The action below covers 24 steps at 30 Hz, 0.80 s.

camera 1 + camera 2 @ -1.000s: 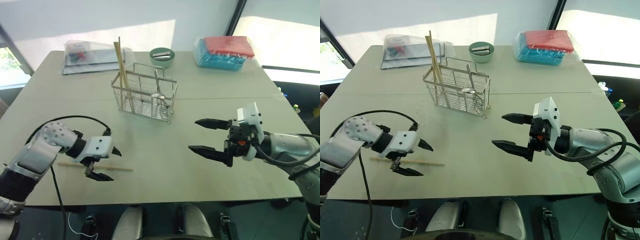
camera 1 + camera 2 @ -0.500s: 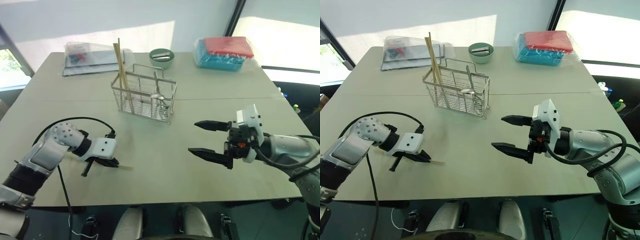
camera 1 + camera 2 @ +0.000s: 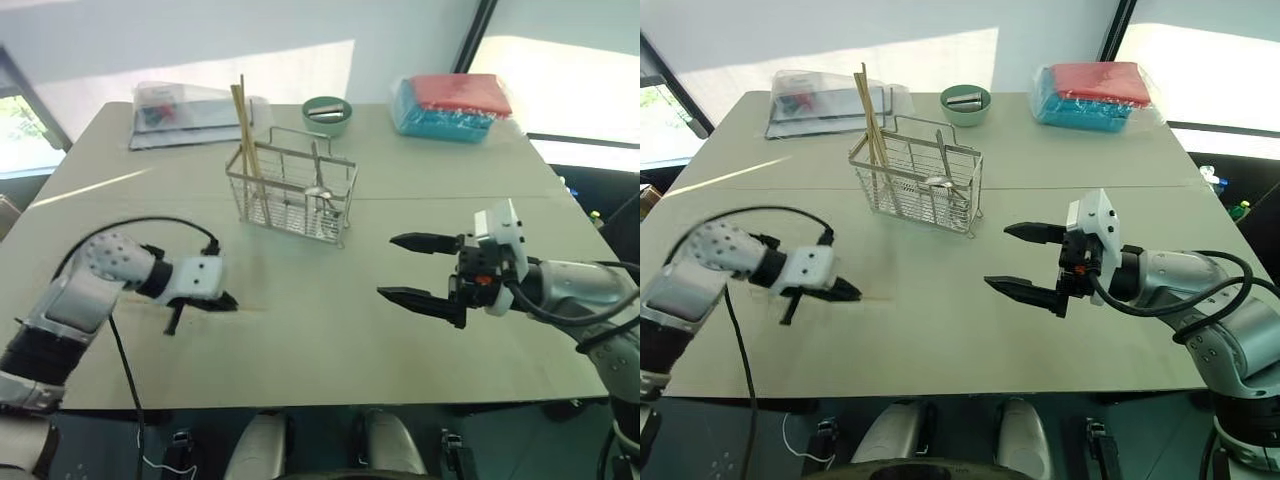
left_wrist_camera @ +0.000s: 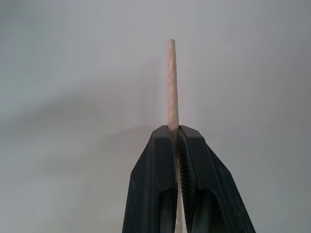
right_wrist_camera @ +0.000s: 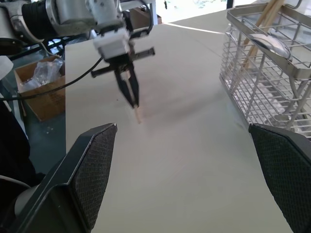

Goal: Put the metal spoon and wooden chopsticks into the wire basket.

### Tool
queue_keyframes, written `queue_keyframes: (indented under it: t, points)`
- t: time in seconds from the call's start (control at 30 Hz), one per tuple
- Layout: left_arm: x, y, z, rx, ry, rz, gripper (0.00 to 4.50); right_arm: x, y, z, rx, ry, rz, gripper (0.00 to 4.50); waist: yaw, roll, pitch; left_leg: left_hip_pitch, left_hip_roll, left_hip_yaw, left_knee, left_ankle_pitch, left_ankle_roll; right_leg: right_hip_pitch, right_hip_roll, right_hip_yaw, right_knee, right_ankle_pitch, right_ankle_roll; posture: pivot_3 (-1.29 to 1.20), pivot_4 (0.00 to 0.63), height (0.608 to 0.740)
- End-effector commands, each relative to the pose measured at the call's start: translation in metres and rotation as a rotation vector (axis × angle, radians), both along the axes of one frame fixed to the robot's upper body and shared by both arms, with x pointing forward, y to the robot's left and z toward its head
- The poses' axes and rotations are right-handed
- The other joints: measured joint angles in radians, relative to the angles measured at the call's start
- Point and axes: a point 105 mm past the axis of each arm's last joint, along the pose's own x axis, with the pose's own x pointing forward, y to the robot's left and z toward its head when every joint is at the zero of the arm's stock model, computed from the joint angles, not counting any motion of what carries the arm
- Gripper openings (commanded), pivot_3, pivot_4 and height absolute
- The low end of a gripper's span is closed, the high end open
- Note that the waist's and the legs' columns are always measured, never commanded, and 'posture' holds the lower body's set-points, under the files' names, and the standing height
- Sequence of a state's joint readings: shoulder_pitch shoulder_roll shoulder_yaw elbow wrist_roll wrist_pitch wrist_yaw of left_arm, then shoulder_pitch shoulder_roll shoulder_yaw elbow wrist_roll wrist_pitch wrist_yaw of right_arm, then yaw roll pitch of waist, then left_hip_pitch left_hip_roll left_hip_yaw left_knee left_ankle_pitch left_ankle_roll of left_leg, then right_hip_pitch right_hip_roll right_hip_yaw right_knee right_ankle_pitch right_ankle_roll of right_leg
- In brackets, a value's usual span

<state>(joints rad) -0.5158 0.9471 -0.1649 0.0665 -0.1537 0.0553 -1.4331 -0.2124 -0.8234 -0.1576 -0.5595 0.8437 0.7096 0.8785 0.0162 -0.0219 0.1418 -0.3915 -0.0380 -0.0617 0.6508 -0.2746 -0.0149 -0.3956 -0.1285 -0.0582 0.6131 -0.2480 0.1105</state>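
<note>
My left gripper (image 3: pixel 225 300) is shut on one of the wooden chopsticks (image 4: pixel 171 82), holding it just above the table's front left part; its pale tip sticks out past the black fingertips (image 5: pixel 138 115). The wire basket (image 3: pixel 290 195) stands at mid-table, farther back. Two more wooden chopsticks (image 3: pixel 243 130) lean upright in its left end. The metal spoon (image 3: pixel 318 190) rests inside it, handle up. My right gripper (image 3: pixel 386 266) hangs open over the table's right side, with nothing between its fingers, pointing toward the left arm.
A round green bowl (image 3: pixel 325 112) sits behind the basket. A blue and red wrapped pack (image 3: pixel 450 105) lies at the back right, a clear plastic bag (image 3: pixel 175 108) at the back left. A cardboard box (image 5: pixel 41 92) stands on the floor beyond the table's left edge.
My left gripper has shut on the chopstick that lay on the table and has raised it, moving a little toward the basket. The right arm has kept still.
</note>
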Motion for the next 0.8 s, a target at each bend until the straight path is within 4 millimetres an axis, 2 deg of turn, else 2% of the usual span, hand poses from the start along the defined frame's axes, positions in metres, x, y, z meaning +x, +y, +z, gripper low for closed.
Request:
queue_keyframes:
  t: [0.03, 0.1, 0.13, 0.23, 0.33, 0.47, 0.67, 0.8]
  points:
    - [0.011, -0.002, 0.075, -0.241, -0.089, 0.041, 0.05, 0.002, 0.000, 0.007, 0.005, -0.038, 0.012, 4.50, -0.002, -0.001, 0.000, 0.000, 0.000, 0.000, 0.000, 0.000, 0.000, 0.000, 0.001, 0.000, 0.000, 0.001, 0.001, 0.00, 0.150, 0.667]
    - [0.017, -0.004, 0.114, -0.387, -0.106, 0.060, 0.05, 0.003, -0.001, 0.007, 0.002, -0.038, 0.015, 4.50, -0.004, -0.001, 0.001, 0.000, -0.001, 0.000, 0.001, 0.000, 0.000, 0.000, 0.001, 0.000, 0.000, 0.001, 0.002, 0.00, 0.150, 0.667]
    - [0.019, -0.006, 0.126, -0.436, -0.112, 0.066, 0.05, 0.003, -0.001, 0.007, 0.000, -0.038, 0.016, 4.50, -0.005, -0.001, 0.001, 0.000, -0.001, 0.000, 0.001, 0.000, 0.000, 0.000, 0.002, 0.000, 0.000, 0.001, 0.003, 0.00, 0.150, 0.667]
    - [0.047, -0.014, 0.185, -0.701, -0.221, 0.157, 0.05, 0.009, -0.001, 0.011, 0.010, -0.071, -0.005, 4.50, 0.000, -0.003, 0.001, 0.001, -0.001, 0.000, 0.001, 0.000, 0.000, 0.002, 0.003, 0.000, 0.001, 0.001, 0.004, 0.00, 0.150, 0.667]
    - [0.067, -0.021, 0.213, -0.854, -0.268, 0.221, 0.05, 0.018, -0.003, 0.018, 0.030, -0.105, -0.053, 4.50, -0.004, -0.003, 0.001, 0.001, 0.000, -0.002, 0.002, 0.000, 0.000, 0.003, 0.005, -0.001, 0.001, 0.001, 0.005, 0.00, 0.150, 0.667]
    - [0.088, -0.028, 0.236, -1.019, -0.297, 0.280, 0.05, 0.021, -0.003, 0.020, 0.041, -0.104, -0.064, 4.50, -0.007, -0.004, 0.002, 0.002, 0.000, -0.001, 0.001, 0.000, 0.000, 0.003, 0.005, 0.000, 0.002, 0.001, 0.005, 0.00, 0.150, 0.667]
    - [0.113, -0.039, 0.249, -1.185, -0.332, 0.359, 0.05, 0.030, -0.004, 0.025, 0.071, -0.132, -0.133, 4.50, -0.004, -0.005, 0.003, 0.001, 0.000, -0.001, 0.001, 0.000, 0.000, 0.002, 0.005, 0.000, 0.002, 0.001, 0.005, 0.00, 0.150, 0.667]
    - [0.121, -0.041, 0.249, -1.233, -0.333, 0.388, 0.05, 0.030, -0.002, 0.024, 0.073, -0.132, -0.143, 4.50, -0.004, -0.005, 0.003, 0.001, 0.000, -0.001, 0.001, 0.000, 0.000, 0.002, 0.005, 0.000, 0.002, 0.002, 0.005, 0.00, 0.150, 0.667]
